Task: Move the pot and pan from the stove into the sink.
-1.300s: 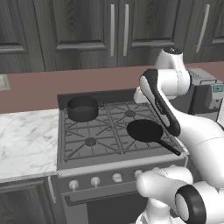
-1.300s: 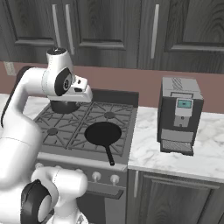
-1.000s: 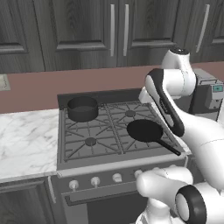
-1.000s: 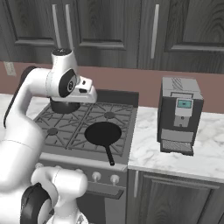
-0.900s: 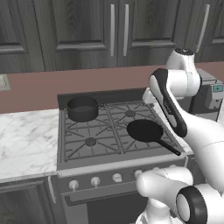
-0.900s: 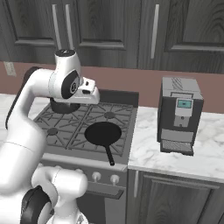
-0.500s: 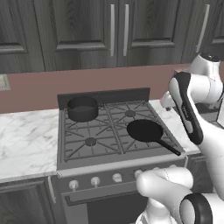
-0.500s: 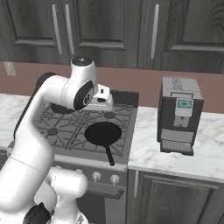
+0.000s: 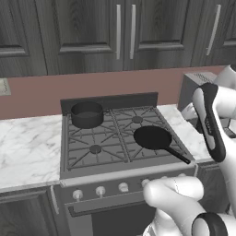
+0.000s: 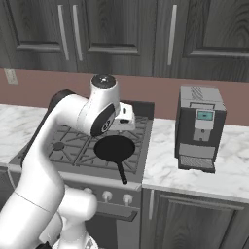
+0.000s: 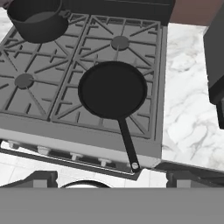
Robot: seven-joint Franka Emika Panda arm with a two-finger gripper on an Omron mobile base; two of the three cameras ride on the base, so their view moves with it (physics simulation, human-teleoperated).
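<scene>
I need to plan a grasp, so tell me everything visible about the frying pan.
The pan is flat, round, shallow, matte black and empty. It sits level on the stove's front right grate, its long straight handle pointing toward the stove's front edge, a small hole at its tip. Nothing touches it but the grate.

The pan (image 11: 112,89) is sitting on the stove (image 11: 39,94) grates, its handle pointing toward the front edge. The pot (image 11: 36,18) is resting at the far left corner.

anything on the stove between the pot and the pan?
Nothing sits there. In the hand view, only bare black grates of the stove run from the pot at the back left to the pan at the front right; the left base view agrees.
</scene>
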